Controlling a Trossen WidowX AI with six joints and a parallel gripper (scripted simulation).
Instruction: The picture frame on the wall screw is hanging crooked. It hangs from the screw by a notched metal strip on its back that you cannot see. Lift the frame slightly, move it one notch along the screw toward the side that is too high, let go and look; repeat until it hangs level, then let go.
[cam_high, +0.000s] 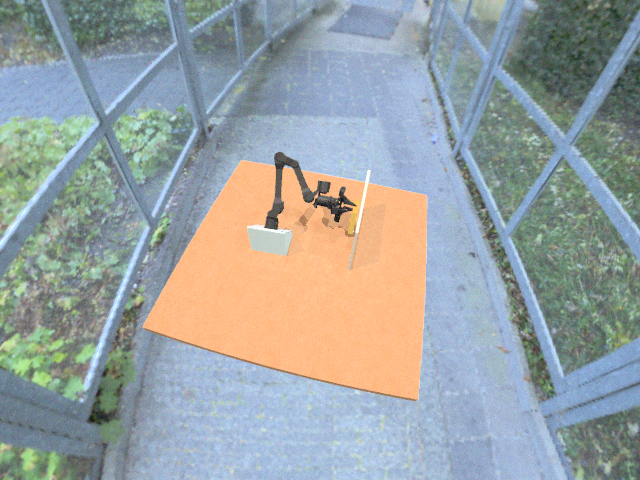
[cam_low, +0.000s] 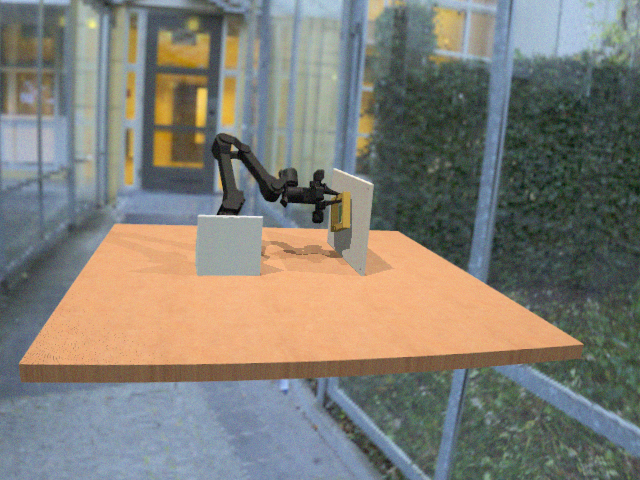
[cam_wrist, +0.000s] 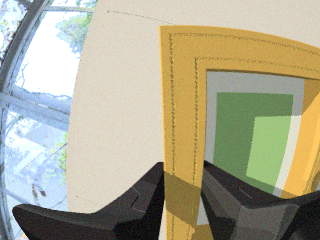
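Observation:
The yellow picture frame (cam_high: 352, 225) (cam_low: 346, 209) (cam_wrist: 184, 100) is against the upright pale wall panel (cam_high: 365, 187) (cam_low: 361, 222) (cam_wrist: 120, 100). Its picture shows green shapes in the wrist view. My gripper (cam_high: 354, 206) (cam_low: 338, 196) (cam_wrist: 180, 167) is shut on the frame's left border, with one finger outside it and one inside the opening. In the wrist view the left border runs nearly upright and the top border slopes down to the right, in a view that bends lines. The screw and notched strip are hidden, and the frame's exact tilt is hard to tell.
The orange table top (cam_high: 310, 310) (cam_low: 289, 320) carries the panel. A pale upright block (cam_high: 268, 241) (cam_low: 230, 245) stands by the arm's base. The arm reaches from there to the panel. The panel's left edge shows in the wrist view.

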